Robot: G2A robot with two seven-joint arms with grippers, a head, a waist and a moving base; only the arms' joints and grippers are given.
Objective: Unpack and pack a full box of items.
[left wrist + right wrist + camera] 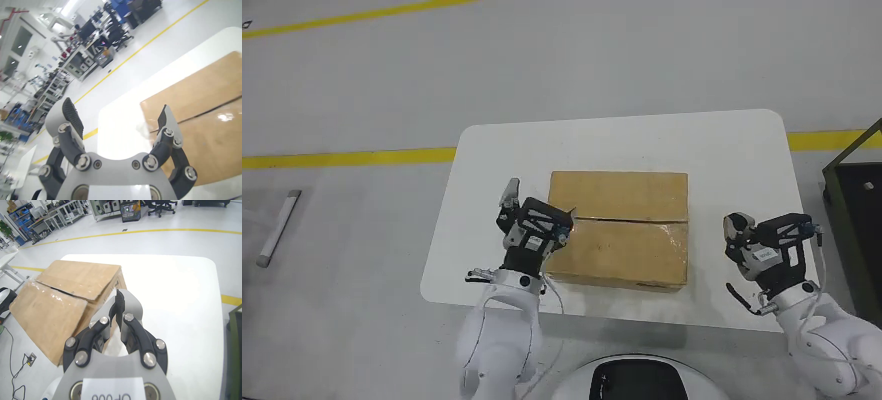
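A brown cardboard box (618,228) with its two top flaps folded down stands in the middle of the white table (712,140); a narrow seam runs between the flaps. My left gripper (532,222) hovers open at the box's left end, one fingertip over the seam corner. In the left wrist view the box (204,106) lies past the open left gripper (117,113). My right gripper (757,240) sits shut above the table to the right of the box, apart from it. The right wrist view has the box (62,294) beside the shut right gripper (117,294).
A dark green cart (857,205) stands off the table's right edge. A grey bar (277,228) lies on the floor far left. Bare table surface stretches behind the box and to its right (170,291). Yellow floor lines (352,157) cross behind the table.
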